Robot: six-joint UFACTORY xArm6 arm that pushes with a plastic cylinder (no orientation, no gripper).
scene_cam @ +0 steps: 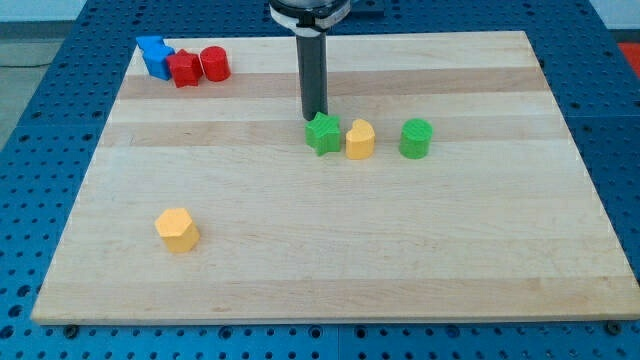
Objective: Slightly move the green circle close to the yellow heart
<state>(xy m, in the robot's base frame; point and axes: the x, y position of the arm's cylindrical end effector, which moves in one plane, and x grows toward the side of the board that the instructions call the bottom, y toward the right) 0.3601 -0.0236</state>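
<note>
The green circle (416, 138) stands right of centre on the wooden board (330, 260). The yellow heart (360, 139) is just to its left, a small gap between them. A green star (323, 134) sits just off the heart's left side. My tip (315, 117) is at the upper edge of the green star, left of the heart and well left of the green circle.
A yellow hexagon (178, 229) lies at the lower left. At the top left corner sit a blue block (154, 55), a red star-like block (184, 69) and a red cylinder (215, 64), packed together near the board's edge.
</note>
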